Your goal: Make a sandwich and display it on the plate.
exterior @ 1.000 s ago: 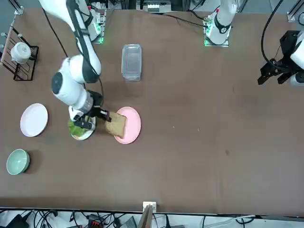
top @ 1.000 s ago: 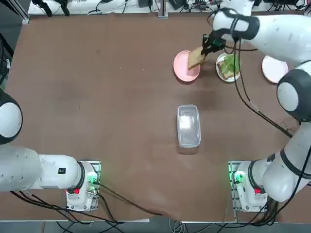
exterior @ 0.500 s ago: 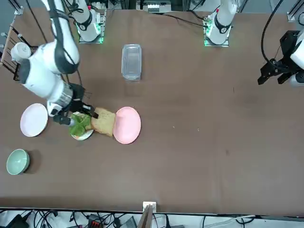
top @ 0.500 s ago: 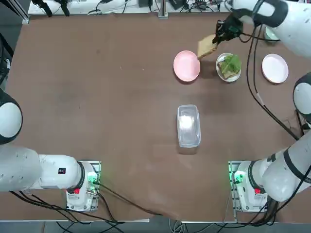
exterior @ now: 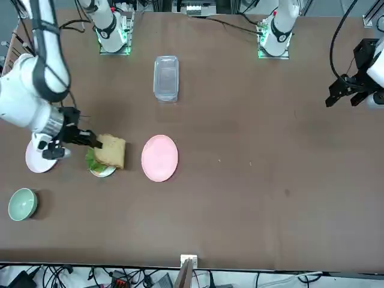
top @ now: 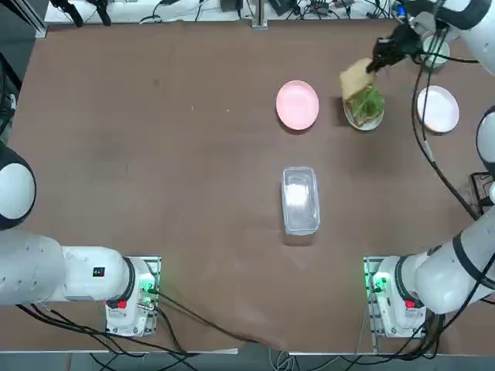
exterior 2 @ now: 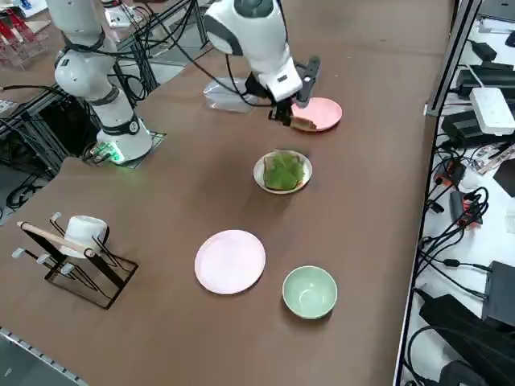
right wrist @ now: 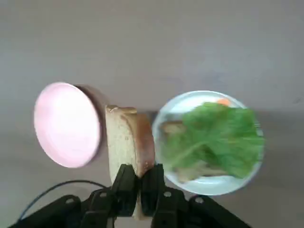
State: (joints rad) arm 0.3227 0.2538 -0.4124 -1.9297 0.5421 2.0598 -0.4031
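Brown table (top: 155,154), matte surface. Lying directly on it: clear lidded container (top: 300,199) near centre; pink plate (top: 298,104) beyond it, bare; small white plate (top: 363,112) just right of the pink one, carrying bread with lettuce. Further right a pale pinkish plate (top: 438,109), then a green bowl (exterior 2: 310,292) and a wire rack with a white cup (exterior 2: 80,249) at the right edge.

Top view, clock from clear box (top: 300,199) at table (top: 155,154) centre. Larger plate (top: 298,104) at 12. Small plate (top: 363,112) at 1, just right of it, lettuce (top: 367,100) on bread on it. Third plate (top: 438,109) at 2, right again. Bowl (top: 433,52) behind third plate. Right gripper (top: 387,54) above small plate's far edge, clamping bread slice (top: 356,76) above plate's left rim. Cup rack (exterior 2: 76,249) near right edge.
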